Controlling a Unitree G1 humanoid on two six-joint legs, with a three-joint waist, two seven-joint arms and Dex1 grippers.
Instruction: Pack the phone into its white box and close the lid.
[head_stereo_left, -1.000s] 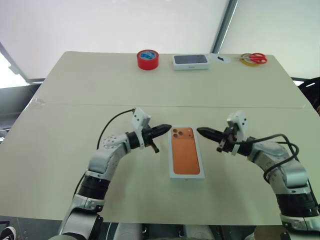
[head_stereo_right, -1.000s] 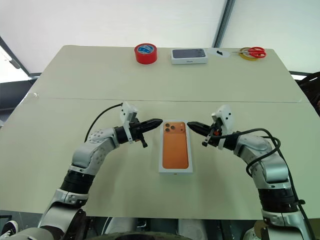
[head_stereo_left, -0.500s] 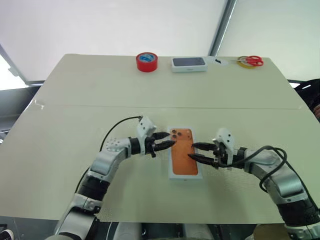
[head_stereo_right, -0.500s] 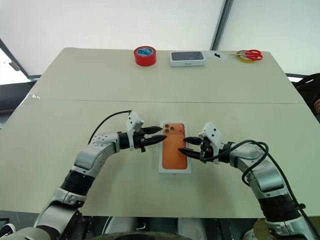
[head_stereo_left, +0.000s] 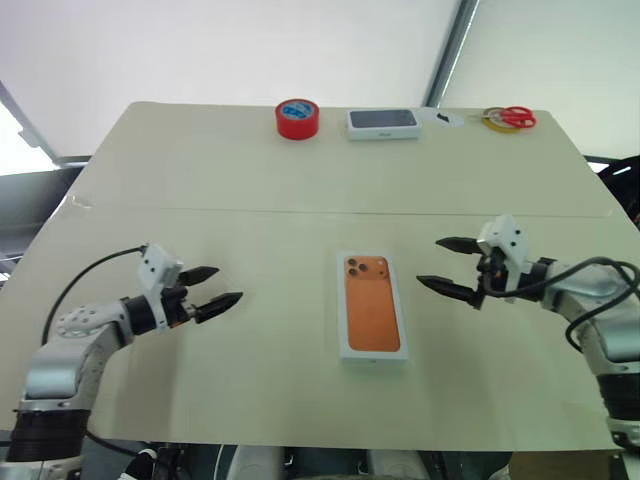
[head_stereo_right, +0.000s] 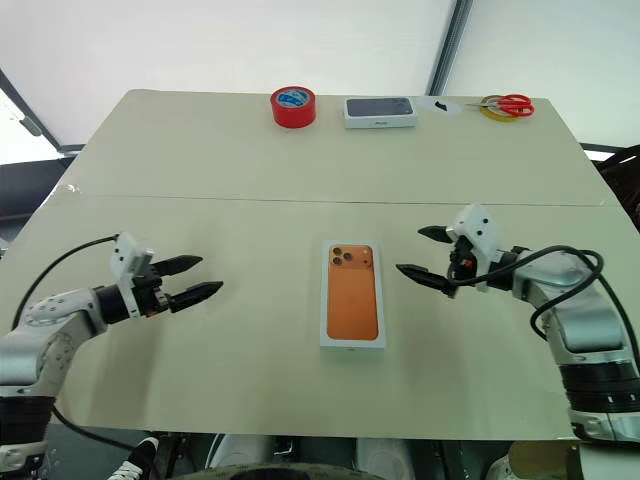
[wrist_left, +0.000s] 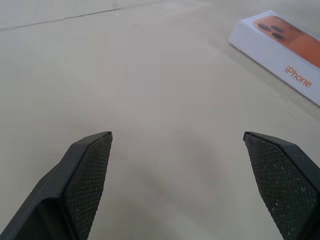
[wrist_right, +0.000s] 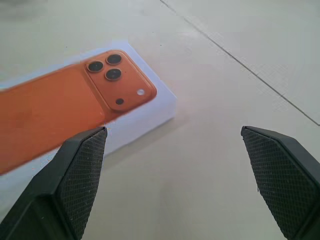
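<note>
The lid (head_stereo_left: 373, 305), white with an orange phone printed on top, lies flat at the middle of the table and covers the white box. The phone is hidden. My left gripper (head_stereo_left: 226, 284) hovers well to the left of the lid, open and empty, pointing toward it. My right gripper (head_stereo_left: 430, 262) stands open and empty a short way to the lid's right. The left wrist view has the lid (wrist_left: 280, 42) far beyond the spread fingers (wrist_left: 90, 170). In the right wrist view the lid (wrist_right: 60, 105) lies close ahead of the open fingers (wrist_right: 80, 175).
Along the table's far edge stand a red tape roll (head_stereo_left: 296, 118), a small dark-topped white box (head_stereo_left: 382, 123), and red-handled scissors (head_stereo_left: 515, 117) beside a yellow tape ring (head_stereo_left: 494, 119). A seam (head_stereo_left: 200, 211) runs across the table behind the lid.
Both grippers went from shut beside the lid to open. The left one drew far back to the left and the right one moved a little to the right. The lid stayed put.
</note>
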